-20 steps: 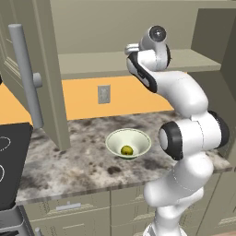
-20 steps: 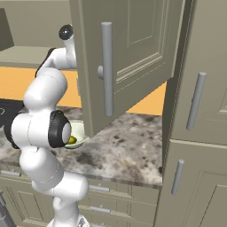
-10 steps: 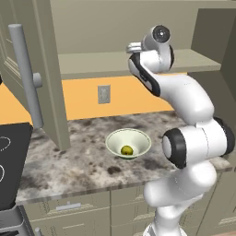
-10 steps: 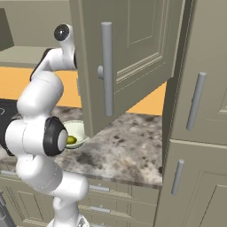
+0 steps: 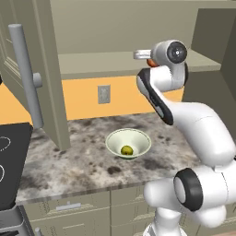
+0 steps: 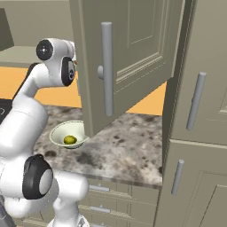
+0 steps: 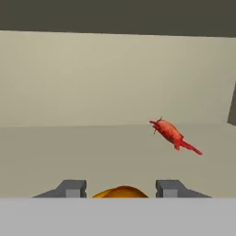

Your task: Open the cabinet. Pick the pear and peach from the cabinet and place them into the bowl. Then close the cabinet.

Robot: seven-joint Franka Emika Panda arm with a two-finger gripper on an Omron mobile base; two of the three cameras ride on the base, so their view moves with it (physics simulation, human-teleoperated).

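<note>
Fingertips [image 7: 73,188] flank the peach [image 7: 120,191], jaws narrowed; firm grip unclear. Red lobster-like thing lies at two o'clock. Pear [image 5: 126,150] sits in the bowl [image 5: 113,139]; peach goes next, I judge.

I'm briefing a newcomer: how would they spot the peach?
Look inside the open cabinet, on its shelf. The peach sits between the fingertips of the claw. It is round and orange, unlike the thin red lobster-like thing farther back.

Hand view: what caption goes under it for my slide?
Claw straddling the orange peach on the cabinet shelf, red lobster-like thing lying beyond.
</note>
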